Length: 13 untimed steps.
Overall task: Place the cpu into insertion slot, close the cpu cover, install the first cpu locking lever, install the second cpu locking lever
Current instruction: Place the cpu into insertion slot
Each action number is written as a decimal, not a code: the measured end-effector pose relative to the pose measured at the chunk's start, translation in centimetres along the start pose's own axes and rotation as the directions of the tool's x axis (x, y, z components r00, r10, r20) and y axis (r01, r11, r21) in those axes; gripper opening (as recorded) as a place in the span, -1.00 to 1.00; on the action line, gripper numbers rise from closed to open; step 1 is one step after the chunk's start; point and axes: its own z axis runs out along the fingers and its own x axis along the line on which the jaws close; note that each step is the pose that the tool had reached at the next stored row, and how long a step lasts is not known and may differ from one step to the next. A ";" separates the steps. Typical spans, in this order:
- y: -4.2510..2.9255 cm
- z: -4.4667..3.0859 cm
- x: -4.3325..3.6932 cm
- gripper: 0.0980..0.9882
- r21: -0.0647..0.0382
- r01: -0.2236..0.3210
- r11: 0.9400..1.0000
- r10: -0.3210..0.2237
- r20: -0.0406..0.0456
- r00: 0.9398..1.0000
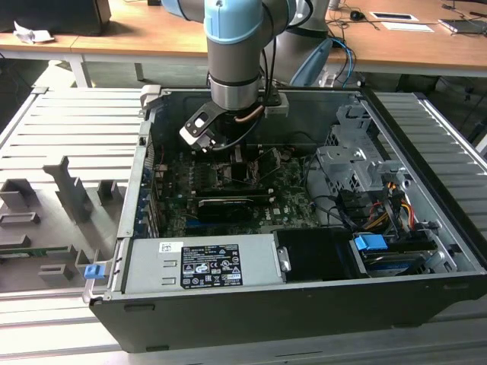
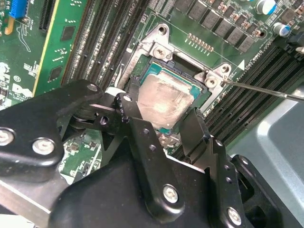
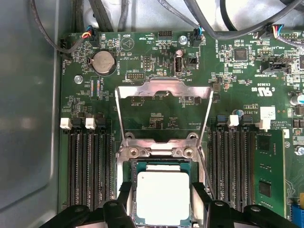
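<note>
At the exterior view's left, grey holders [image 1: 68, 194] and a small blue clip [image 1: 93, 271] are sitting on a slatted grey table [image 1: 76, 122]. Just beside them an open computer case [image 1: 266, 327] is lying flat. A labelled power supply [image 1: 202, 262] is lying along the case's near edge. The arm [image 1: 236, 68] is reaching straight down into the middle of the case, over the green board [image 1: 289, 205]. Further toward the exterior view's right, a grey drive cage [image 1: 354, 163] is standing in the case with a blue connector [image 1: 370, 245] below it. In both wrist views the chip [image 3: 161, 197] is lying flat, silver top up, inside the socket [image 3: 156, 151]. The gripper [image 3: 162, 190] is open around the chip, its two black fingers [image 3: 127, 199] poised at opposite edges. The cover [image 3: 164, 90] is standing swung open behind the socket, hinged at the socket's screwed edge, with green board showing through its window. In the second wrist view a thin metal lever [image 2: 266, 90] is running out from a corner of the socket, unlatched. In the first wrist view, banks of black memory slots [image 3: 88, 166] are flanking the socket on both sides. A coin battery [image 3: 102, 62] is sitting on the board beyond the open cover.
</note>
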 end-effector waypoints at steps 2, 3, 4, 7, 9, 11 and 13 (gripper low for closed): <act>0.01 0.04 0.04 0.14 0.000 0.000 1.000 0.000 -0.003 1.000; 0.01 0.04 0.05 0.14 0.000 -0.001 1.000 0.001 -0.004 1.000; 0.01 0.04 0.05 0.14 0.000 -0.001 1.000 0.001 -0.004 1.000; 0.06 -0.61 0.06 0.14 0.001 0.000 1.000 0.000 -0.003 1.000; 0.10 -1.10 0.08 0.10 0.002 0.000 1.000 0.000 0.000 1.000; 0.12 -1.17 0.06 -0.04 0.002 0.000 1.000 0.000 0.007 1.000; 0.10 -1.20 -0.06 -0.32 0.002 0.001 1.000 -0.001 0.014 1.000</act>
